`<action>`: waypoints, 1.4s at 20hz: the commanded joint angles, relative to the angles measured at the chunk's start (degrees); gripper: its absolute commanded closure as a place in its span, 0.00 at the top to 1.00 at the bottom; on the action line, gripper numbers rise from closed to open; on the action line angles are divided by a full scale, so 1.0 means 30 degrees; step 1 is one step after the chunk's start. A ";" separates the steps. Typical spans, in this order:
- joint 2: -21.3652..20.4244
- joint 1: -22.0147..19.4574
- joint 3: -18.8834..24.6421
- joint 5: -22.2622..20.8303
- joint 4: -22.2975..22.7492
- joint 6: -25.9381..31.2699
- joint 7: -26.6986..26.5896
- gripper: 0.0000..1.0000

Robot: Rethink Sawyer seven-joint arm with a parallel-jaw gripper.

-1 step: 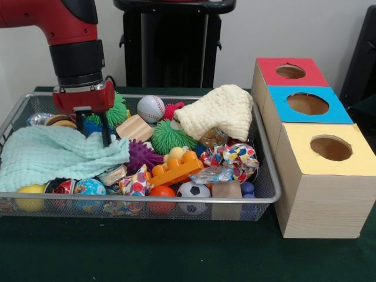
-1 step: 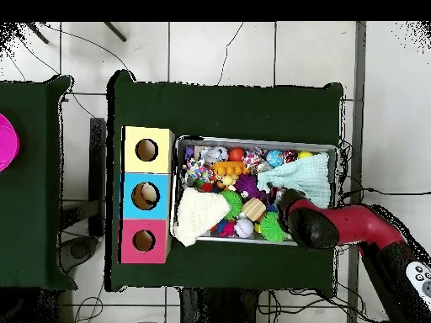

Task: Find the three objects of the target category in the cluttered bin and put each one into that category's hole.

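The gripper (image 1: 93,126) hangs low in the bin (image 1: 267,197), fingers well apart and holding nothing, tips just at the mint cloth (image 1: 56,154), probably to drag it off what it hides. To its right lie a baseball (image 1: 151,108), spiky balls and a cream cloth (image 1: 218,110); which toys are targets I can't tell. Further right stand the holed boxes (image 1: 320,170).

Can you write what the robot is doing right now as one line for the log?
hand: open, down in bin | touching: mint cloth | holding: nothing | boxes: untouched
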 commanded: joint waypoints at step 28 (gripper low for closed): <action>-1.1506 0.0581 0.2969 0.8935 0.6780 0.1402 -0.0334 0.00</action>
